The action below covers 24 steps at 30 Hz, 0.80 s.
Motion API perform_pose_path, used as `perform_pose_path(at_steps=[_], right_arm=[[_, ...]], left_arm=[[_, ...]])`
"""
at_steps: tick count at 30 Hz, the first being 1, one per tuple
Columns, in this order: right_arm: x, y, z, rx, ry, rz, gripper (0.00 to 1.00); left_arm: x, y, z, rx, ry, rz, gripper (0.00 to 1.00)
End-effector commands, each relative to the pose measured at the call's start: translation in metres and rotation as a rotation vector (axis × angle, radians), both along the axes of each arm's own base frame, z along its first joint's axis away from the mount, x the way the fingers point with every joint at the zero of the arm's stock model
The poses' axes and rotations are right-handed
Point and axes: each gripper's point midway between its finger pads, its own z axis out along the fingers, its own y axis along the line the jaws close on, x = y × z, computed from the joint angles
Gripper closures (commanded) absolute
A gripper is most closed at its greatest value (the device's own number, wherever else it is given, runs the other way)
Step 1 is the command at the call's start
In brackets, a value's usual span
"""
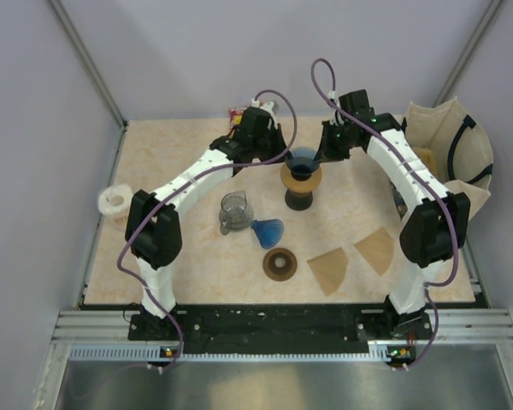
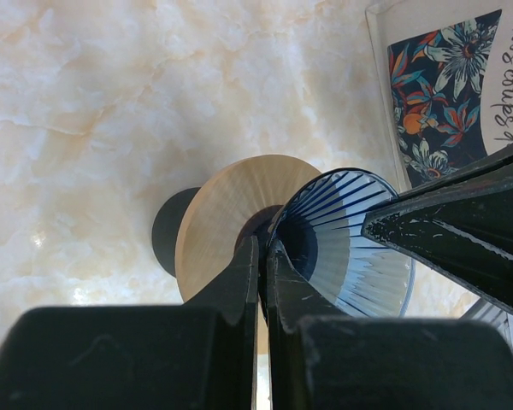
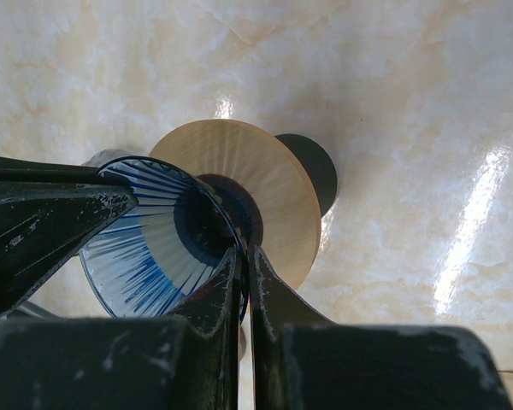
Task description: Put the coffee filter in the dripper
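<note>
A blue ribbed glass dripper sits on a round wooden collar over a black stand. My left gripper is shut on the dripper's left rim, with one finger inside the cone; the left wrist view shows this gripper and the dripper. My right gripper is shut on the opposite rim, as the right wrist view shows for the gripper and dripper. Two brown paper coffee filters lie flat on the table, near the front right.
A second blue dripper lies on its side beside a grey glass jug. A brown wooden ring lies in front of them. A red and yellow packet is at the back, a white roll at left, a cloth bag at right.
</note>
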Motion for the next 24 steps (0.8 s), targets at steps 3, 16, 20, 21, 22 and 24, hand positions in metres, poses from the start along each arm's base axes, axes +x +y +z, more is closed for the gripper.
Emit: perform_pose_path(at_steps=[3, 16, 20, 21, 22, 24], right_arm=[[-0.033, -0.027, -0.084, -0.159, 0.217, -0.036, 1.00], [-0.042, -0.036, -0.111, -0.175, 0.259, -0.054, 1.00], [-0.041, -0.036, -0.110, -0.175, 0.253, -0.051, 1.00], [-0.041, -0.035, -0.108, -0.170, 0.250, -0.049, 1.00], [-0.041, -0.034, -0.107, -0.165, 0.248, -0.046, 1.00], [-0.039, -0.032, -0.104, -0.152, 0.241, -0.046, 1.00]], left_arm=[[-0.002, 0.011, -0.035, 0.065, 0.040, 0.029, 1.00], [-0.002, 0.015, -0.062, 0.107, 0.087, 0.043, 1.00], [-0.001, 0.017, -0.053, 0.111, 0.064, 0.055, 1.00], [-0.001, 0.018, -0.052, 0.114, 0.061, 0.057, 1.00], [-0.001, 0.018, -0.048, 0.112, 0.055, 0.056, 1.00], [-0.002, 0.017, -0.046, 0.105, 0.053, 0.044, 1.00]])
